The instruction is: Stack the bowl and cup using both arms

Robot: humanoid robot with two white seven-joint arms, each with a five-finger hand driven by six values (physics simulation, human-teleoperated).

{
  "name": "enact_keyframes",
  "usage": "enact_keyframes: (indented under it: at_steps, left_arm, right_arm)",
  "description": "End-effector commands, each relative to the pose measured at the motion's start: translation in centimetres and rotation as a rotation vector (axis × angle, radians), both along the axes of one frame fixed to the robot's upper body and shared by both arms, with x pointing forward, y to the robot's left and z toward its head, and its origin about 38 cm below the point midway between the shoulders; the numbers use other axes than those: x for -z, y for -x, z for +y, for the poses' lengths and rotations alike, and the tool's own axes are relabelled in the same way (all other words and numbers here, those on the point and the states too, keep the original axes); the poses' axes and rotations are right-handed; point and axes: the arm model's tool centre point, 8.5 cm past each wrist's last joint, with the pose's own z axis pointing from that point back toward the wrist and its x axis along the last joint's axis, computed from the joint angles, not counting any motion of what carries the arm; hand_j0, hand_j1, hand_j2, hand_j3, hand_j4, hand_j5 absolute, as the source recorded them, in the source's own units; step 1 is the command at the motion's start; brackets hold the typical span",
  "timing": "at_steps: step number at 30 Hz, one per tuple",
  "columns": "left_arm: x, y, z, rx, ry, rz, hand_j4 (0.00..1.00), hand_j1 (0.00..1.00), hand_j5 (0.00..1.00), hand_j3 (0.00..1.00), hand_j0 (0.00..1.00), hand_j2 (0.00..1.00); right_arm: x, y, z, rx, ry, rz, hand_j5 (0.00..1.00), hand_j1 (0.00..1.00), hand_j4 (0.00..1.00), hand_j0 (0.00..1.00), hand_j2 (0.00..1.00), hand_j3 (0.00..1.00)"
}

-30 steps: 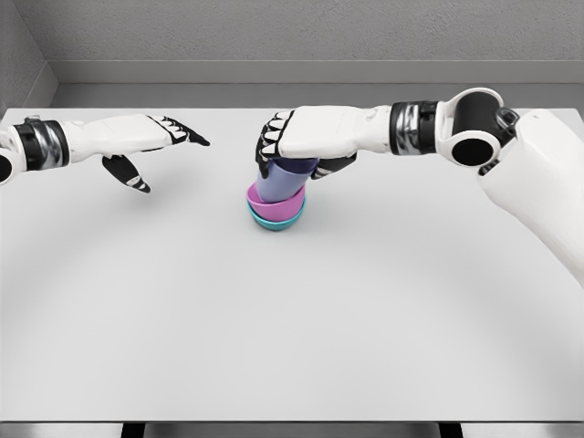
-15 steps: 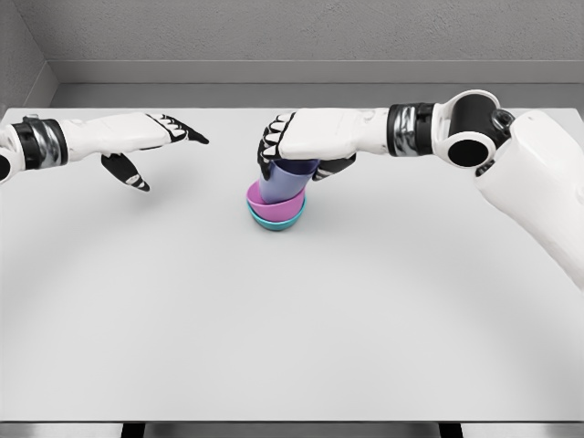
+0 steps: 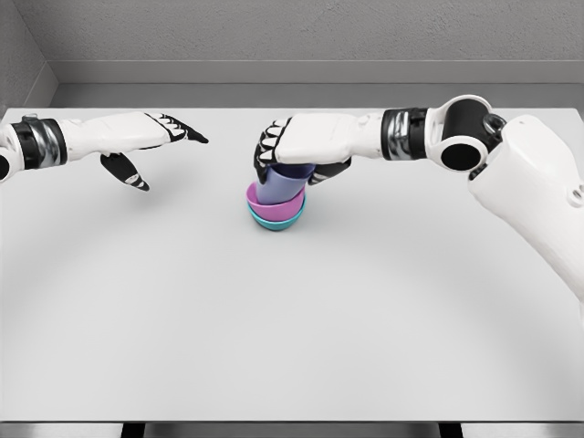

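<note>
We've got most of the stack built, by the look of it. Near the desk [image 3: 292,347] centre, a bit toward the far side, a teal bowl [image 3: 274,222] sits on the surface w/ a pink bowl [image 3: 274,206] nested inside it. Only the teal rim and lower edge show under the pink one. A purple cup [image 3: 281,183] stands in the pink bowl, leaning a little to the right rather than dead upright.

Our right robot hand [image 3: 297,151] comes in from the right and is clamped over the top of the cup: fingers [image 3: 267,149] curl down its left side, thumb wraps the right side, palm covers the rim. So the cup is in the bowls but not let go yet. We can't tell if its base is fully seated or held just off the pink bowl's floor; the bowl wall hides the contact.

Our left robot hand [image 3: 151,146] hovers well apart from the stack, over the far left of the desk, fingers stretched out, thumb hanging down, holding nothing. It looks done w/ its share.

Judging from this: bowl-on-bowl done, cup placed approx. where it belongs. What's left, as we read it: settle the cup straight, open the right fingers, lift clear w/o dragging the cup. The tilt is the one thing to watch, since a careless release could tip the cup against the rim or nudge the nested bowls.
</note>
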Motion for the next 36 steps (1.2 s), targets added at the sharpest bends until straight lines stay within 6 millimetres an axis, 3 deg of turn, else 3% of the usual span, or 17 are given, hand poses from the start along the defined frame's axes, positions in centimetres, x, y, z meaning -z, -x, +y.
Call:
enact_keyframes:
  at_steps: [1,4,5,6,8,13,17,20,22,23,24,28,30,32,36]
  left_arm:
    - [-0.1,0.0,0.0,-0.003,0.007,0.000,1.00,1.00,1.00,1.00,1.00,1.00]
    - [-0.1,0.0,0.0,-0.003,0.007,0.000,1.00,1.00,1.00,1.00,1.00,1.00]
    - [-0.1,0.0,0.0,-0.003,0.007,0.000,1.00,1.00,1.00,1.00,1.00,1.00]
    - [-0.1,0.0,0.0,-0.003,0.007,0.000,1.00,1.00,1.00,1.00,1.00,1.00]
    - [-0.1,0.0,0.1,-0.004,0.008,-0.001,1.00,1.00,1.00,1.00,1.00,1.00]
    - [-0.1,0.0,0.1,-0.004,0.008,-0.001,1.00,1.00,1.00,1.00,1.00,1.00]
    - [-0.1,0.0,0.1,-0.004,0.008,-0.001,1.00,1.00,1.00,1.00,1.00,1.00]
    - [-0.1,0.0,0.1,-0.004,0.008,-0.001,1.00,1.00,1.00,1.00,1.00,1.00]
    - [-0.1,0.0,0.1,-0.004,0.008,-0.001,1.00,1.00,1.00,1.00,1.00,1.00]
    - [-0.1,0.0,0.1,-0.004,0.008,-0.001,1.00,1.00,1.00,1.00,1.00,1.00]
    - [-0.1,0.0,0.1,-0.004,0.008,-0.001,1.00,1.00,1.00,1.00,1.00,1.00]
    - [0.0,-0.2,0.7,-0.024,0.012,0.004,1.00,1.00,1.00,1.00,1.00,1.00]
    - [0.0,-0.2,0.8,-0.033,0.026,-0.001,1.00,1.00,1.00,1.00,1.00,1.00]
    - [0.2,-0.1,1.0,-0.036,0.025,0.002,1.00,1.00,1.00,1.00,1.00,1.00]
    - [1.1,0.1,1.3,-0.045,0.026,0.021,1.00,1.00,1.00,1.00,1.00,1.00]
  right_arm:
    - [0.1,-0.1,-0.1,0.008,-0.002,0.004,0.54,0.54,0.54,0.54,0.54,0.54]
    - [0.1,-0.2,-0.1,0.008,-0.001,0.004,0.58,0.58,0.58,0.58,0.58,0.58]
    - [0.1,-0.1,-0.1,0.007,0.000,0.002,0.64,0.64,0.64,0.64,0.64,0.64]
    - [0.0,-0.2,-0.1,0.008,-0.001,0.002,0.72,0.72,0.72,0.72,0.72,0.72]
    - [0.1,-0.2,0.0,0.009,0.009,-0.006,1.00,1.00,1.00,1.00,1.00,1.00]
    - [0.0,-0.2,-0.1,0.009,0.009,-0.009,1.00,1.00,1.00,1.00,1.00,1.00]
    - [-1.3,-0.2,0.0,0.006,-0.012,-0.034,1.00,1.00,1.00,1.00,1.00,1.00]
    - [-5.5,0.5,0.1,-0.017,-0.091,-0.123,1.00,1.00,1.00,1.00,1.00,1.00]
    - [-8.2,0.2,-1.4,0.016,-0.148,-0.174,1.00,1.00,1.00,1.00,1.00,1.00]
    - [-9.4,-0.4,-3.1,0.061,-0.191,-0.190,1.00,1.00,1.00,1.00,1.00,1.00]
    - [-8.9,-0.9,-4.8,0.102,-0.179,-0.180,1.00,1.00,1.00,1.00,1.00,1.00]
    - [-0.8,-4.4,-11.4,0.334,-0.117,0.037,1.00,1.00,1.00,1.00,1.00,1.00]
    - [1.6,-5.3,-14.0,0.423,-0.107,0.106,1.00,1.00,1.00,1.00,1.00,1.00]
    - [1.0,-5.6,-14.9,0.448,-0.132,0.100,1.00,1.00,1.00,1.00,1.00,1.00]
    - [0.9,-5.6,-14.9,0.446,-0.134,0.098,1.00,1.00,1.00,1.00,1.00,1.00]
